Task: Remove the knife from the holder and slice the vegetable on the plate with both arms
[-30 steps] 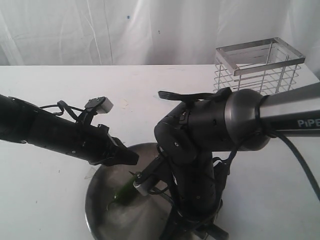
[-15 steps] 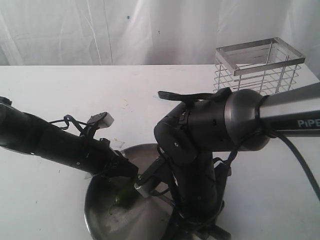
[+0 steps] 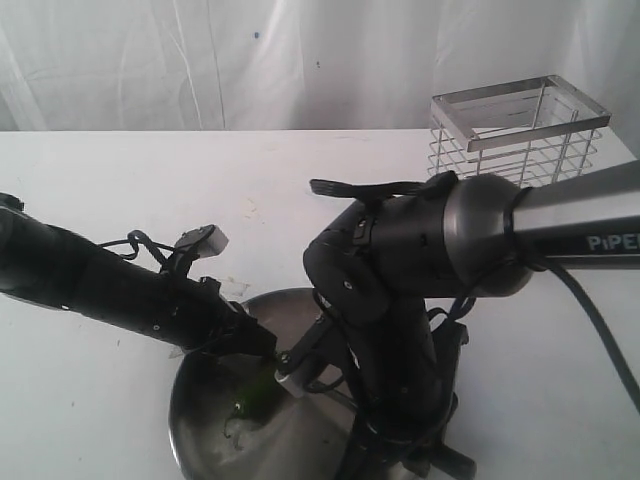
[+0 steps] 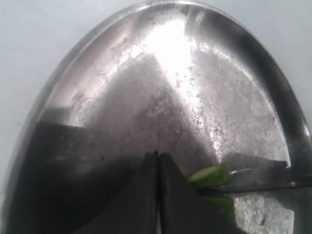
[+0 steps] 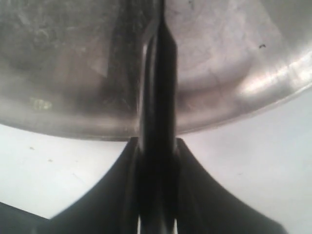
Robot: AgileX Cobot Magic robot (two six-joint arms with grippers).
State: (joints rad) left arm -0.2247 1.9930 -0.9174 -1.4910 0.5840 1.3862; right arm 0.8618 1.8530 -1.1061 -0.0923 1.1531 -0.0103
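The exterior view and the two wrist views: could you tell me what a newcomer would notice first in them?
The bulky right arm fills the middle of the exterior view, bent down over the steel plate at the front. Its end effector grips the knife, whose blade lies at the cut green vegetable beside the shut left end effector.

White counter point(image 3: 120, 170) in front of a white cloth backdrop point(image 3: 150, 60).
The counter is a flat, matt white surface that runs across the scene from side to side. A few faint pale marks point(image 3: 248, 206) lie on it near the middle. Behind its far edge hangs the cloth, creased in soft vertical folds and unevenly lit. Two tiny dark specks point(image 3: 256, 35) show on the cloth, one higher and to the left of the other.
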